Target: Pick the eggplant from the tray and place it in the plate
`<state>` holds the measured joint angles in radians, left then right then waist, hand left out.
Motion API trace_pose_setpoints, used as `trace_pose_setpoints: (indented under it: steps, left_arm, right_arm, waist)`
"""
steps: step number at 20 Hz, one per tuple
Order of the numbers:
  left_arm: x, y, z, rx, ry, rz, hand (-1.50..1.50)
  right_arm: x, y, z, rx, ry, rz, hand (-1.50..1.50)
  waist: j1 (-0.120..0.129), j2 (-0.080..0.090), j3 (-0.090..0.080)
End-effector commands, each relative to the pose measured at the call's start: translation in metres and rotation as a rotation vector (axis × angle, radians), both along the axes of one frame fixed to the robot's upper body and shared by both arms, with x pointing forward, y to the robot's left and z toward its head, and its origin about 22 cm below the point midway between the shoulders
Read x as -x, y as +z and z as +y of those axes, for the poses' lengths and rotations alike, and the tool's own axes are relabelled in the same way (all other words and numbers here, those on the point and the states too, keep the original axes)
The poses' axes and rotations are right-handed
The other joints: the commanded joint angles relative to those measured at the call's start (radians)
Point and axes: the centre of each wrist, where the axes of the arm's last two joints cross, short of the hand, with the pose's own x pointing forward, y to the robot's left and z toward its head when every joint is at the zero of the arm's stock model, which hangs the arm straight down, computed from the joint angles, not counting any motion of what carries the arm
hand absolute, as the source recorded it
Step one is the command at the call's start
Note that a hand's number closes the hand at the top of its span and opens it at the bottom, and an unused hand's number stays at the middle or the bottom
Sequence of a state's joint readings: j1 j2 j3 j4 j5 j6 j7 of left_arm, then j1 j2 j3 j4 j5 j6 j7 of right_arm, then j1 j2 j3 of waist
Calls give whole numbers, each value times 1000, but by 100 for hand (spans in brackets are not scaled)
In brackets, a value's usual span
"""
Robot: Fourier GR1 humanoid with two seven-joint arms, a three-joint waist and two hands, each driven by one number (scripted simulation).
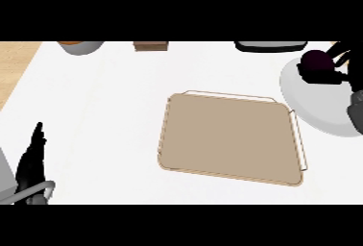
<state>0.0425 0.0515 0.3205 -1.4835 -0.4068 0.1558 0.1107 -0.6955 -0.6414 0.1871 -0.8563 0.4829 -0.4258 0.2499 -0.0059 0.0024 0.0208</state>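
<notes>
The eggplant (pixel 317 63) is sitting over the plate (pixel 312 108) at about two o'clock from the tray (pixel 230 139), no longer on the tray itself. The right hand (pixel 342 67) is curling its black fingers (pixel 346 56) around the dark purple eggplant, grasping it above the plate's far part. The plate is lying just beside the tray's right edge. The left hand (pixel 32 153) is resting at about eight o'clock from the tray, near the view's left edge, fingers straight and relaxed, pointing up. Along the counter's (pixel 106 110) far edge, at twelve o'clock, a bowl (pixel 81 46), a small brown box (pixel 150 46) and a dark-rimmed dish (pixel 269 46) are showing partly.
</notes>
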Motion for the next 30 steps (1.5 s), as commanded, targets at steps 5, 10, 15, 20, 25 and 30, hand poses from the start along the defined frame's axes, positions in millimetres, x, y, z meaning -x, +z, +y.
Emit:
trace_pose_setpoints:
  steps: [5, 10, 15, 20, 25, 30]
  left_arm:
    - [-31, 0, -56, 235, -292, 11, 0]
    - [-35, 7, -59, 228, -314, 4, 0]
    - [-39, 8, -57, 234, -306, -13, 0]
    - [-32, -9, -61, 242, -287, 15, 0]
    - [-25, -9, -48, 233, -254, 10, 0]
    - [-25, -3, -47, 228, -248, 14, 0]
  right_arm:
    - [10, -12, -51, -2, -72, 117, 150]
    - [14, -30, -61, -65, -10, 285, 150]
    - [30, -57, -80, -128, 0, 469, -150]
    - [29, -48, -87, -165, 150, 443, -150]
    - [14, -27, -80, -375, 275, 131, -150]
    - [22, -31, -96, -635, 278, -89, -150]
  waist:
    - [7, 15, -20]
    - [20, 18, -19]
    - [25, 25, -18]
    - [7, 19, -20]
    - [-6, 11, -17]
    - [-28, 9, -15]
